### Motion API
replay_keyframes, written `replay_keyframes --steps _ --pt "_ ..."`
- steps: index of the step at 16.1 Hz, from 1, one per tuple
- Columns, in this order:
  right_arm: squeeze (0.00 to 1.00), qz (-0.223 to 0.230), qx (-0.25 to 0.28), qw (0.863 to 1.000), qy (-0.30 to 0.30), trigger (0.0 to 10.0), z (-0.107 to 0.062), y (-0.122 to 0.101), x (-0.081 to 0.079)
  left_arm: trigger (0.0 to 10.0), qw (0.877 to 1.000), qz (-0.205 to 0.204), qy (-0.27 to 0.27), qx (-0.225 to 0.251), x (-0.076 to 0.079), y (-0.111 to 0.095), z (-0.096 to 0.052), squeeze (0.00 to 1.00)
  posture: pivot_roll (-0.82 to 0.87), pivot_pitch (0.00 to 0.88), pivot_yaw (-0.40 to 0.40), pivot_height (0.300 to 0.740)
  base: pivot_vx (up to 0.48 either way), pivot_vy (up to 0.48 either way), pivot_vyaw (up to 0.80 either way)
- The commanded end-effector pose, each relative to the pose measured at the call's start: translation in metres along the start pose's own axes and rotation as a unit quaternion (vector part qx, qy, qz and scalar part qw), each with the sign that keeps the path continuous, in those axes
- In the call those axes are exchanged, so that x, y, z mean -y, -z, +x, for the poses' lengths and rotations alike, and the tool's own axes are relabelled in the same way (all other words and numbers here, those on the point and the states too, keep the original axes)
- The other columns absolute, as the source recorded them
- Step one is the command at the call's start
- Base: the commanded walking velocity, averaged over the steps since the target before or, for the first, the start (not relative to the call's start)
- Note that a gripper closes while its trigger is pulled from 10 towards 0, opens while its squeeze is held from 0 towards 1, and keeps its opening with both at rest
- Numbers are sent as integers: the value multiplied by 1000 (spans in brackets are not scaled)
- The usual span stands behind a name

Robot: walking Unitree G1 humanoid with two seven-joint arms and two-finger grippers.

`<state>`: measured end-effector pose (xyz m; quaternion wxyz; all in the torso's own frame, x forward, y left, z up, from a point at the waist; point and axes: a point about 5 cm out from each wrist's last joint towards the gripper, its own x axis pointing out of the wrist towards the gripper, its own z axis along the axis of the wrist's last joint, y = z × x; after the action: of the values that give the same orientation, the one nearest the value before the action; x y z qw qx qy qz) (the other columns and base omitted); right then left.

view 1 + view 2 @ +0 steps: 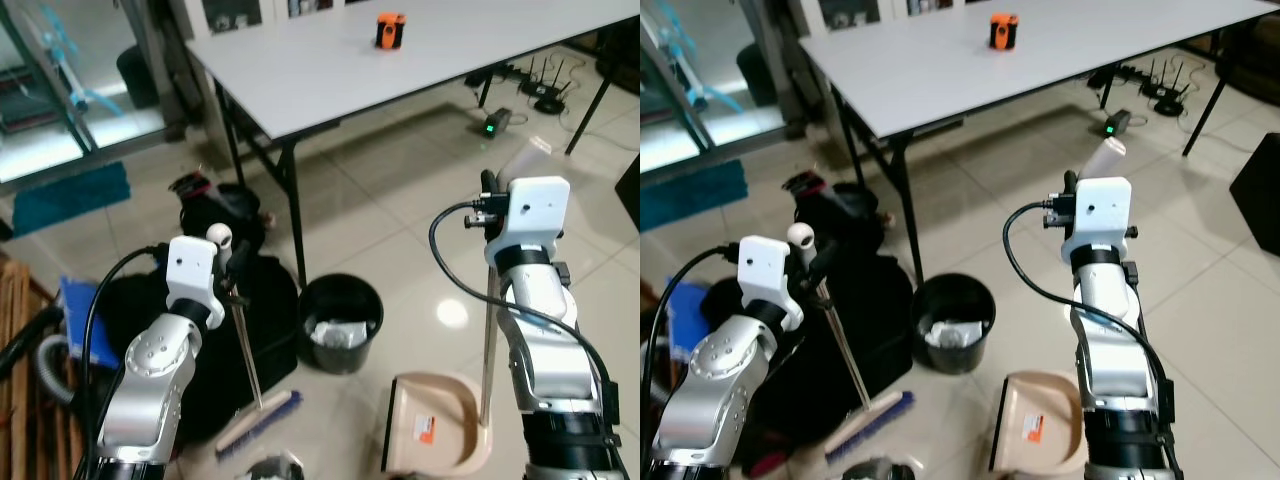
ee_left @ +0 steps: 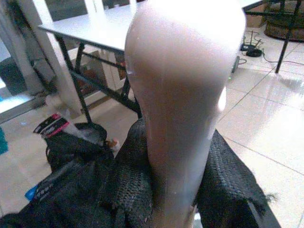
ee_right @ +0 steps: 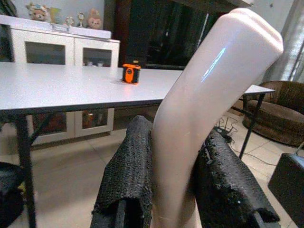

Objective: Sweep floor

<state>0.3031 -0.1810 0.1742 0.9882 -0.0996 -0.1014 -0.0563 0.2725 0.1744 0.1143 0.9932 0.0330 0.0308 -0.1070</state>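
Observation:
My left gripper (image 1: 235, 265) holds the thick pale handle of a broom (image 1: 245, 350), just under its white knob (image 1: 219, 236). The blue-bristled brush head (image 1: 258, 422) rests on the tiled floor. In the left wrist view the pale handle (image 2: 185, 95) sits between the black padded fingers (image 2: 128, 190). My right gripper (image 1: 490, 190) is shut on the upright handle (image 3: 209, 95) of a beige dustpan (image 1: 435, 425), near its cream top end (image 1: 527, 160). The pan stands on the floor beside my right arm.
A black waste bin (image 1: 340, 320) with white rubbish stands between broom and dustpan. Black bags (image 1: 225, 330) lie behind the broom. A long white table (image 1: 300, 70) with an orange object (image 1: 390, 30) stands ahead; cables and a power strip (image 1: 497, 122) lie beneath it.

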Motion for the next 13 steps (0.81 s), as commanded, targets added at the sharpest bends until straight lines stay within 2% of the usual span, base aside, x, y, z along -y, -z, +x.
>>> replay_keyframes --steps 1,7,13 --pt "0 12 14 1000 2 10000 0 -8 -2 10000 1000 10 -4 14 -4 -8 -1 0 34 0 79 740 -270 0 0" --pt "0 58 -12 998 -4 10000 -4 -1 -7 10000 1000 12 -4 14 -5 -9 0 0 36 0 82 740 -268 0 0" --pt "0 51 -13 998 -14 10000 -6 -1 -10 10000 1000 12 -4 15 -5 -10 1 0 35 0 85 740 -268 0 0"
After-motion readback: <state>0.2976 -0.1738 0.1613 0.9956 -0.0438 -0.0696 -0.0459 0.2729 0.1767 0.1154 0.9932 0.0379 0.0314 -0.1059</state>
